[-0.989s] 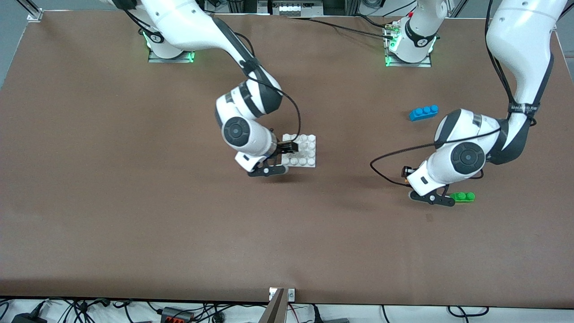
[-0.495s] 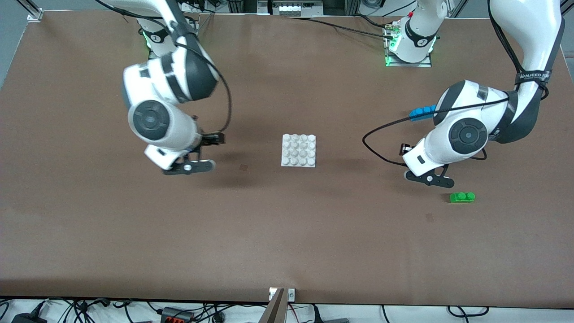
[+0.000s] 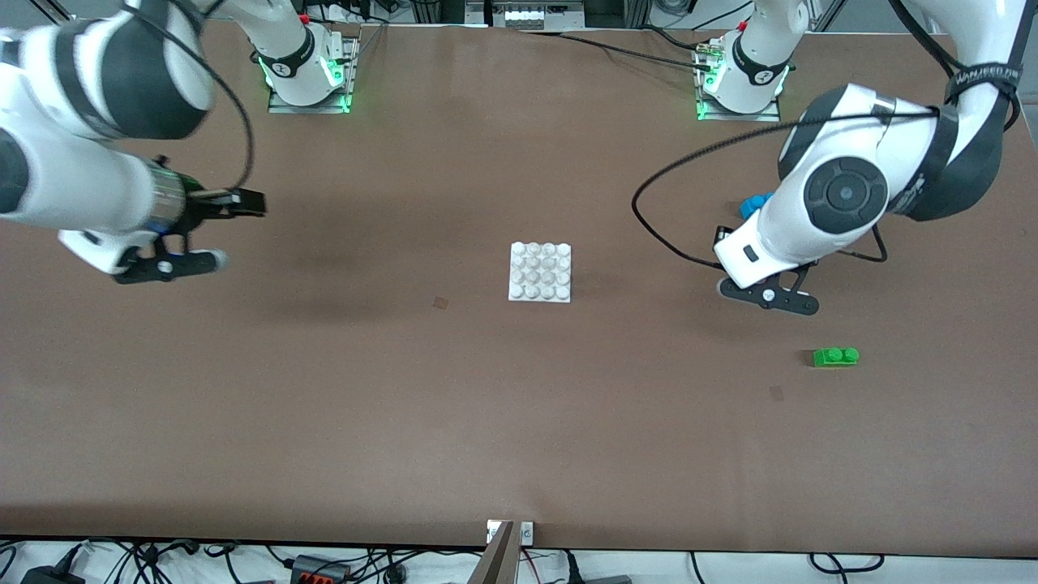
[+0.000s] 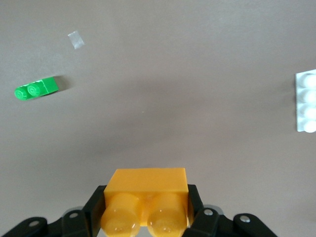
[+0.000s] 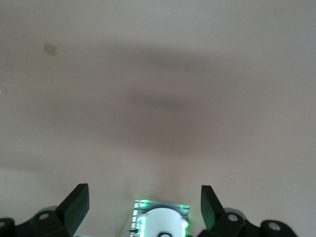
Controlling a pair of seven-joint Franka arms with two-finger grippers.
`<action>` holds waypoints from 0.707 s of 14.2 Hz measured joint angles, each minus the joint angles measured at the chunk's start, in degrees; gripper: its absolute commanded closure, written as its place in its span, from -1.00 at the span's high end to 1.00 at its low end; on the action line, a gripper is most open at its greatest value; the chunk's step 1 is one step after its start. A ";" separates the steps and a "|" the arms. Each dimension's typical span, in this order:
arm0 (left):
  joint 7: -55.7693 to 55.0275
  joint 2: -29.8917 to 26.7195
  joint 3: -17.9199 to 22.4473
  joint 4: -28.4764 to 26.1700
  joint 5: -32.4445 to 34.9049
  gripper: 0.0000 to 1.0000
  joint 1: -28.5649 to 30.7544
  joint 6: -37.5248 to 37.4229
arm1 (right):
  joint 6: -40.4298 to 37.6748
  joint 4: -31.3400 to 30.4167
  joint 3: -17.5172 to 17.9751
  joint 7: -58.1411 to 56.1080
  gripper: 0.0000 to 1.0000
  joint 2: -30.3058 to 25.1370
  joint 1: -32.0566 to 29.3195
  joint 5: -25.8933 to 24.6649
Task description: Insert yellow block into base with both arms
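Observation:
The yellow block (image 4: 145, 200) is clamped between my left gripper's (image 4: 146, 205) fingers, its two studs facing the camera. In the front view the left gripper (image 3: 720, 238) hangs over bare table between the base and the green brick, and the block is hidden under the hand. The white studded base (image 3: 541, 272) lies flat mid-table, and its edge shows in the left wrist view (image 4: 306, 101). My right gripper (image 3: 246, 202) is open and empty, held high over the right arm's end of the table. In its wrist view (image 5: 143, 200) only bare table and an arm's mount show.
A green two-stud brick (image 3: 835, 356) lies nearer the front camera than the left hand and also shows in the left wrist view (image 4: 35, 90). A blue brick (image 3: 756, 203) is partly hidden by the left arm. Small tape scraps (image 3: 440, 302) sit on the table.
The right gripper left the base's edge and swung up and away toward the right arm's end of the table. The left gripper rose from beside the green brick. The base stayed put.

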 measured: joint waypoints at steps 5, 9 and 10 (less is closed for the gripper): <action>-0.07 0.51 -0.44 0.05 -2.08 -0.39 -1.89 1.82 | -0.04 2.80 1.66 -5.57 1.00 -2.51 -7.28 -2.20; -0.31 0.62 -0.72 0.22 -2.59 -0.40 -2.15 3.34 | 1.41 -0.39 22.75 -5.60 1.00 -8.24 -27.79 -5.35; -0.76 0.53 -1.03 0.51 -3.87 -0.40 -2.22 3.52 | 3.56 -3.05 27.44 -5.60 1.00 -10.26 -32.49 -5.87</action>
